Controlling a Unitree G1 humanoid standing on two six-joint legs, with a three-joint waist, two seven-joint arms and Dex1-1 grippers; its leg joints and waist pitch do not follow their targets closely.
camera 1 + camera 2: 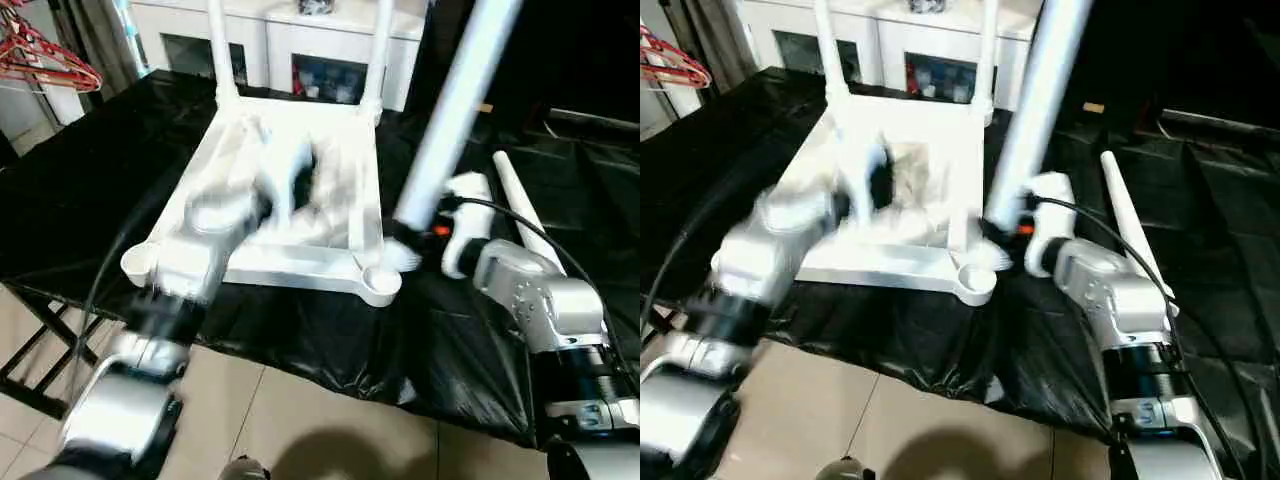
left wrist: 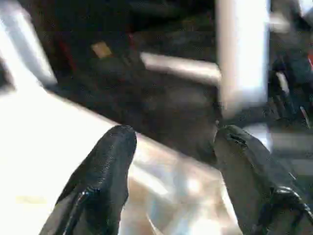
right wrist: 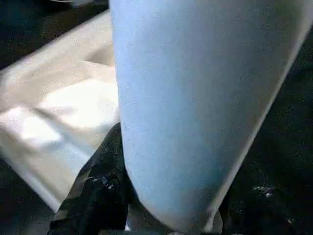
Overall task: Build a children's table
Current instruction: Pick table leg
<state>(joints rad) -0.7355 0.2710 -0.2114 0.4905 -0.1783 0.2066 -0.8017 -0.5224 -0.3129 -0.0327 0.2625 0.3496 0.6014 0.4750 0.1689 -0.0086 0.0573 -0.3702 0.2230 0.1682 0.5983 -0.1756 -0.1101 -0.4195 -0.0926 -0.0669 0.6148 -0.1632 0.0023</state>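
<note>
Left eye view: a white table top (image 1: pixel 300 190) lies upside down on a bench (image 1: pixel 80 200) draped in black sheet.
Table top place: middle of the bench, with its near edge close to the bench's near edge at 6 o'clock.
Legs, counted: four.
Legs standing: two, one in the far left corner (image 1: pixel 218 50) at 11 o'clock and one in the far right corner (image 1: pixel 378 50) at 1 o'clock.
Leg held: one leg (image 1: pixel 455 110), tilted, its low end just above the near right corner.
Leg lying: one leg (image 1: pixel 525 215) flat on the black sheet at 3 o'clock, apart from the table top.
Empty sockets, counted: two, near left (image 1: pixel 140 262) at 8 o'clock and near right (image 1: pixel 380 283) at 5 o'clock.
Right pincer (image 1: pixel 402 235): holding the tilted leg near its low end; in the right wrist view a black finger (image 3: pixel 98 186) presses on the leg's side.
Left pincer (image 2: pixel 173 147): wide, nothing between its two black fingers (image 2: pixel 105 166), hanging over the ribbed underside of the table top.
Room to move: bare black sheet at 9 o'clock and at 3 o'clock of the table top; tiled floor (image 1: pixel 270 410) past the bench's near edge.
Far side: a white cabinet (image 1: pixel 300 40) at 12 o'clock, behind the bench.
Red hangers (image 1: pixel 45 55): at 10 o'clock, off the bench.
</note>
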